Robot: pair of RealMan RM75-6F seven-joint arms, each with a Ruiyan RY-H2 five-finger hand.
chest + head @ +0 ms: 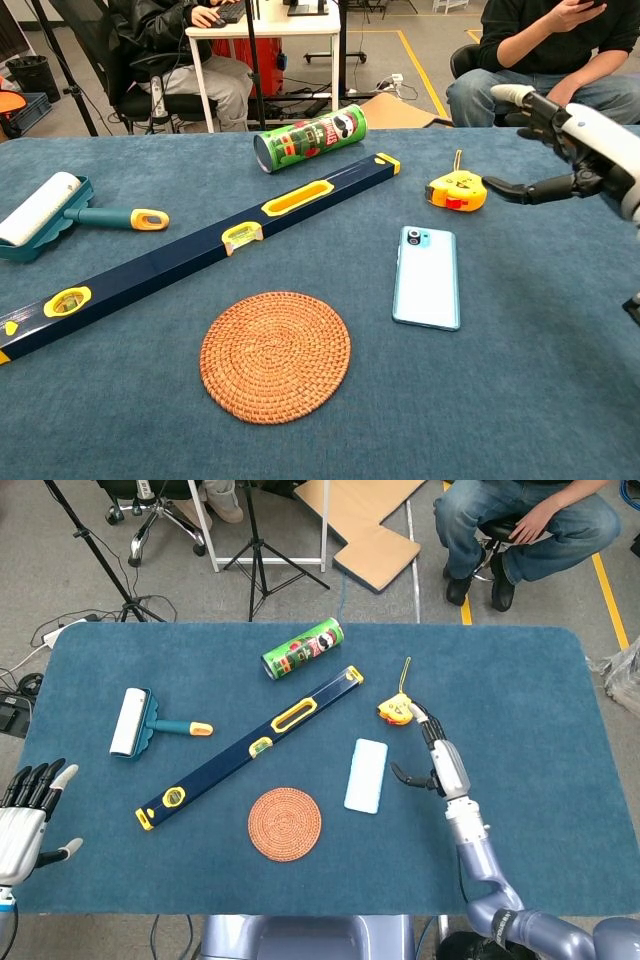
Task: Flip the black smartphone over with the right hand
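At the chest view's right edge, right hand (pixel 585 135) half cropped.

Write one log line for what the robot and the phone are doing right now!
phone: flat on table, camera side up | right hand: open, raised, off phone | left hand: open, idle at table edge

Phone (pixel 427 277) showing pale blue back. Counter (pixel 520 680) wearing teal cloth. Level (pixel 200 250) showing navy with yellow trim, can (pixel 310 138) green, coaster (pixel 275 356) woven orange, tape (pixel 455 190) yellow, roller (pixel 40 208) white on teal.
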